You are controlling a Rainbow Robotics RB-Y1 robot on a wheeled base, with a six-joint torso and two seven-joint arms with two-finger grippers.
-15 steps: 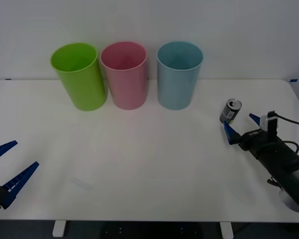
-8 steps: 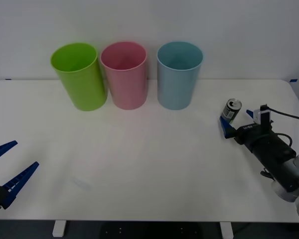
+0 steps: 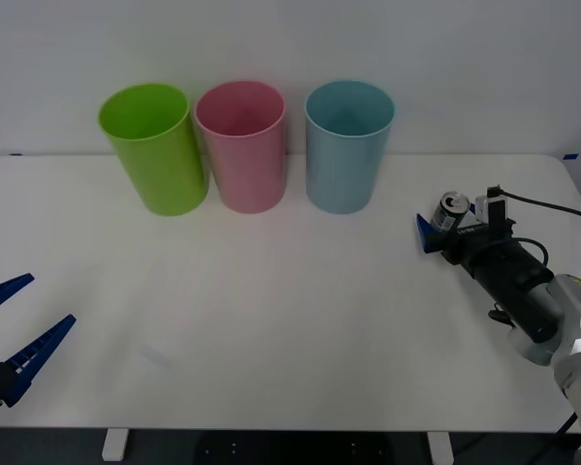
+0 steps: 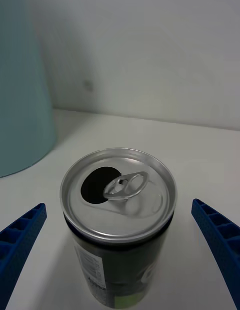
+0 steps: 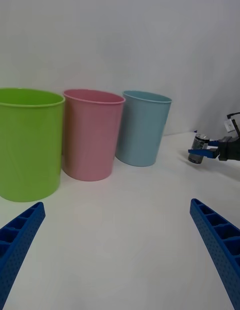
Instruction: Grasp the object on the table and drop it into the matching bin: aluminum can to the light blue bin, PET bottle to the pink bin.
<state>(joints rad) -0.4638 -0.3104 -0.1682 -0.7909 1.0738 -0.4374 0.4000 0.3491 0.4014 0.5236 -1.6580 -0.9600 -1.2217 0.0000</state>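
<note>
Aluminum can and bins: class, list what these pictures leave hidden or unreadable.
- Aluminum can: right wrist view's edge cuts off its base; label print too small to read.
- Right end effector: in the front view, the can hides its far finger.
- Light blue bin and pink bin: their bottoms lie too deep to see from the front.
- Left end effector: idle, open, partly cut off.

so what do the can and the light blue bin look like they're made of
The aluminum can looks like metal: a shiny brushed silver top with a pull tab and an open mouth, above a dark printed body. It stands between the right gripper's open blue fingers. The light blue bin looks like plastic: a smooth, even matte wall with a thin round rim, though the look alone cannot confirm that.
</note>
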